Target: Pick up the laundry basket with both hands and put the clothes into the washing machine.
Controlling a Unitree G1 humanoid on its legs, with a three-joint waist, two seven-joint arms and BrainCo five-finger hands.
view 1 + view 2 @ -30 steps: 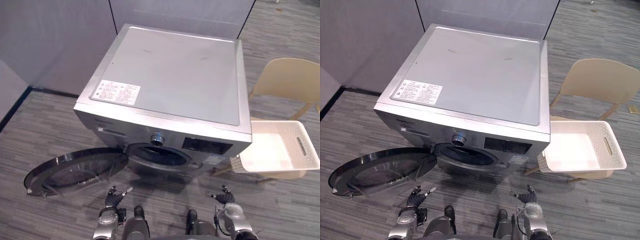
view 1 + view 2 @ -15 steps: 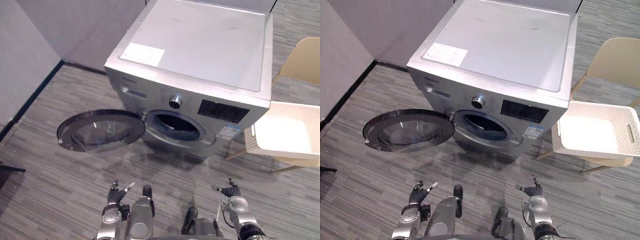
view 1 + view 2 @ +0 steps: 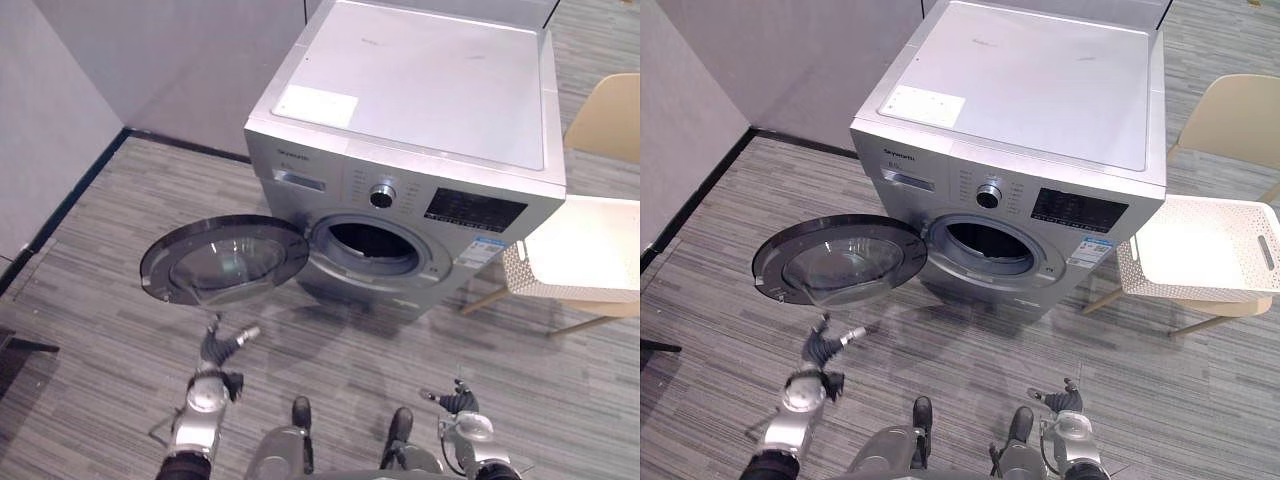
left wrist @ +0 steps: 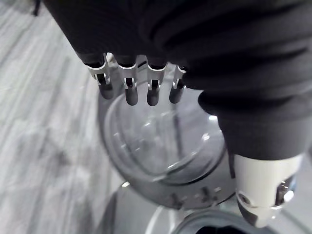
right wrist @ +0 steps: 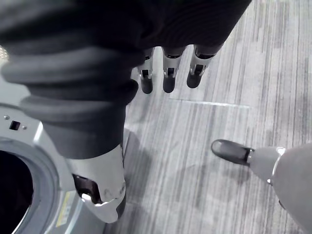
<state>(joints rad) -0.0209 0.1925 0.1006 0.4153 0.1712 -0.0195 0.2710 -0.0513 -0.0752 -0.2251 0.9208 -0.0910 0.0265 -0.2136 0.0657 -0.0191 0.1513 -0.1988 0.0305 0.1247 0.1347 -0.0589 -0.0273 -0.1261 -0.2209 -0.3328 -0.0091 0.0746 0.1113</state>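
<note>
Silver-grey washing machine (image 3: 420,110) sits ahead of both hands, well apart from them. We see its round glass door (image 3: 225,262) swung wide open, just ahead of our left hand (image 3: 218,345); the drum opening (image 3: 372,243) is dark. Beige chair (image 3: 1230,120) stands far ahead-right of our right hand (image 3: 455,400), beside the machine, with the white laundry basket (image 3: 1128,270) resting on its seat, untouched. Left hand: fingers straight, thumb out, gripping nothing. Right hand: low over the floor, fingers loosely extended, also gripping nothing.

The right edge cuts off the laundry basket (image 3: 520,276) and chair (image 3: 607,118).
</note>
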